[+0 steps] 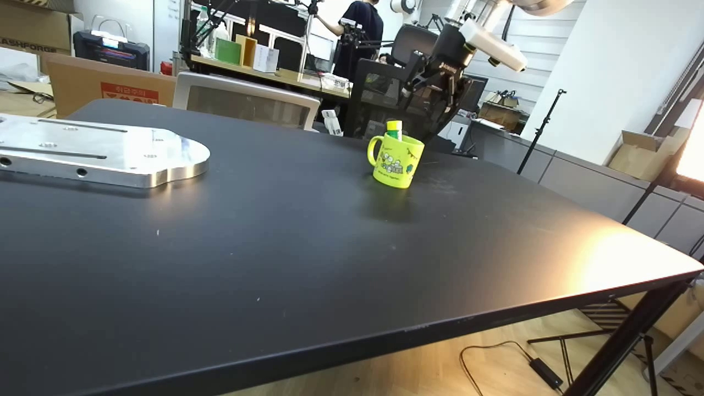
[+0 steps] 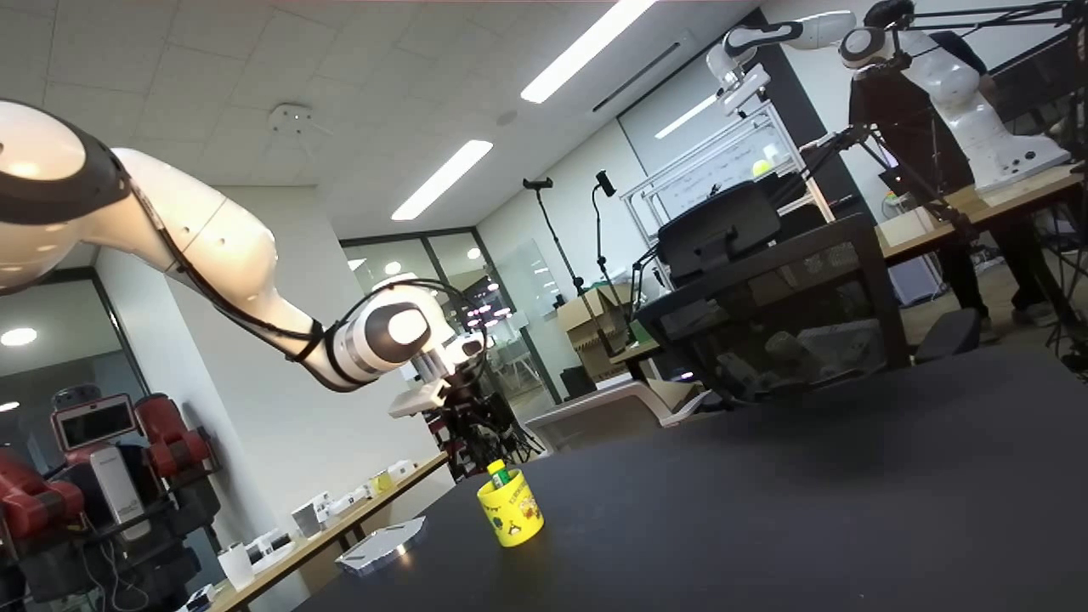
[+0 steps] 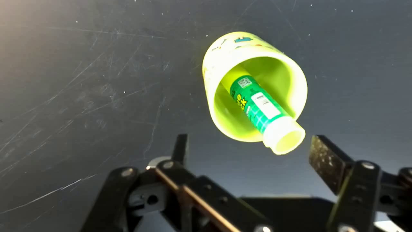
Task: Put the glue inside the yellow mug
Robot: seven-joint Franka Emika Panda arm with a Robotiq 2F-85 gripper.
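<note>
The yellow mug [image 1: 397, 165] stands upright on the dark table, its handle to the left in that exterior view. It also shows in an exterior view [image 2: 512, 515] and in the wrist view [image 3: 219, 59]. The glue [image 3: 257, 103], green with yellow-white ends, stands tilted inside the mug, leaning on the rim. Its upper end sticks out above the rim in both exterior views [image 1: 394, 130] [image 2: 498, 473]. My gripper [image 3: 249, 145] is open and empty, its fingers apart on either side of the glue's upper end. In both exterior views the gripper [image 1: 440, 93] [image 2: 480, 433] is above the mug.
A silver metal plate [image 1: 110, 148] lies on the table [image 1: 308, 264]; it also shows in an exterior view [image 2: 382, 546]. Chairs [image 1: 247, 102] [image 2: 782, 297] stand at the table's edge. A floor lamp glows at the side [image 1: 694, 146].
</note>
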